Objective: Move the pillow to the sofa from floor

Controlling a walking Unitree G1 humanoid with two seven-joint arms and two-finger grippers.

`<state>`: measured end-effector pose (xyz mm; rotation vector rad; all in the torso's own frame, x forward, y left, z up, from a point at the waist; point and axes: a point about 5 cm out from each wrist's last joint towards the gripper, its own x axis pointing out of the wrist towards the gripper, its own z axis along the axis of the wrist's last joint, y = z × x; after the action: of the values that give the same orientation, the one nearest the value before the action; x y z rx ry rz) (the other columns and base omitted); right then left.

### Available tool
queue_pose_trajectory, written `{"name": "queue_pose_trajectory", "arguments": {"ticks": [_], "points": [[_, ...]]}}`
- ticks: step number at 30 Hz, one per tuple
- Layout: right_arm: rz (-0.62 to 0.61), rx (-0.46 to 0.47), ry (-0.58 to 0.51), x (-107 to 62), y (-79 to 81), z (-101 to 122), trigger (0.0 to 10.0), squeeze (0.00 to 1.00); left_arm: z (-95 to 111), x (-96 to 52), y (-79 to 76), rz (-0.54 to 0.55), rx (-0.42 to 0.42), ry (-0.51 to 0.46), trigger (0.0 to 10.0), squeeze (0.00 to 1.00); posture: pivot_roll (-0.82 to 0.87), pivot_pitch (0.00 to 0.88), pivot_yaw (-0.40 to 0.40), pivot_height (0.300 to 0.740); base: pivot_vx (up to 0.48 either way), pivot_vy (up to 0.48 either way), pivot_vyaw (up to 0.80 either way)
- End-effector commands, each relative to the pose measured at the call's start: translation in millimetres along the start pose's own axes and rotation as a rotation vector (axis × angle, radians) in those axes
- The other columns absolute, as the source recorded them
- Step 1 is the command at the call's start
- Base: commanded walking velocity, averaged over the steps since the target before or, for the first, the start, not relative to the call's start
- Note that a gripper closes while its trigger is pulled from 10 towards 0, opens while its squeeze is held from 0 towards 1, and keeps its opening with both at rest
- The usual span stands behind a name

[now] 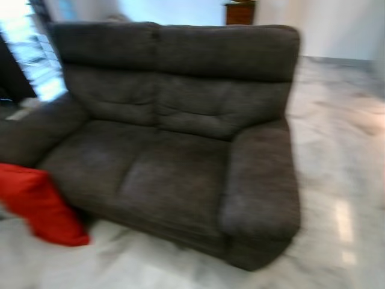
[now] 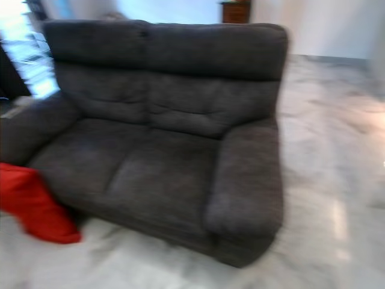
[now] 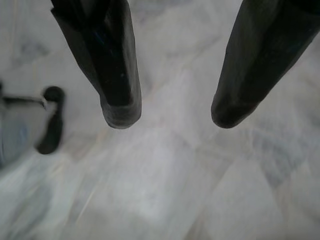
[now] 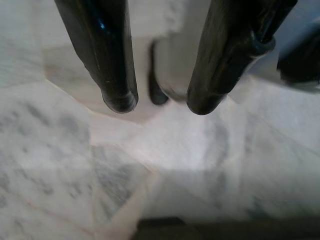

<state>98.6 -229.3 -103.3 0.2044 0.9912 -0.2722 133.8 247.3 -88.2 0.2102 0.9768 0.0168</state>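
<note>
A red pillow [image 1: 41, 206] lies on the marble floor at the lower left, leaning against the front left corner of a dark grey two-seat sofa [image 1: 174, 132]. The sofa's seat is bare. In the left wrist view my left gripper [image 3: 172, 115] hangs open above bare marble with nothing between its fingers. In the right wrist view my right gripper [image 4: 157, 106] is also open over the floor and holds nothing. The head views are blurred.
White marble floor [image 1: 337, 180] stretches to the right of the sofa and in front of it. A bright window [image 1: 30, 54] stands behind the sofa's left side, and a brown cabinet [image 1: 239, 12] stands at the back wall. A dark foot-like shape [image 3: 50, 120] lies on the floor.
</note>
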Motion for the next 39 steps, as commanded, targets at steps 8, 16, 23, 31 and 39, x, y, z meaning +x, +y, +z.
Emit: {"name": "queue_pose_trajectory", "arguments": {"ticks": [8,16,23,31,39], "points": [[-0.028,0.029,0.000,-0.6,-0.6,-2.3,10.0,0.00,10.8,2.1,5.7,0.008,0.009,-0.030,10.0,0.00,0.14,0.046,0.056,0.740,0.000,0.480,0.00],[0.003,0.040,0.024,0.6,2.8,-2.3,10.0,0.00,9.1,2.2,2.2,0.007,0.005,-0.025,10.0,0.00,0.14,0.044,0.051,0.740,0.000,0.480,-0.30],[0.019,0.028,-0.004,1.1,4.5,1.1,10.0,0.00,7.2,1.7,1.5,0.006,0.003,-0.021,10.0,0.00,0.15,0.033,0.047,0.740,0.000,0.480,-0.34],[0.021,0.030,0.001,1.8,9.5,0.0,10.0,0.00,5.8,1.1,4.1,0.007,0.002,-0.016,10.0,0.00,0.14,0.017,0.052,0.740,0.000,0.480,0.00],[0.029,0.030,-0.015,2.9,12.7,3.5,10.0,0.00,8.4,1.4,7.2,0.011,0.006,-0.021,10.0,0.00,0.15,0.027,0.058,0.740,0.000,0.480,0.00]]}}
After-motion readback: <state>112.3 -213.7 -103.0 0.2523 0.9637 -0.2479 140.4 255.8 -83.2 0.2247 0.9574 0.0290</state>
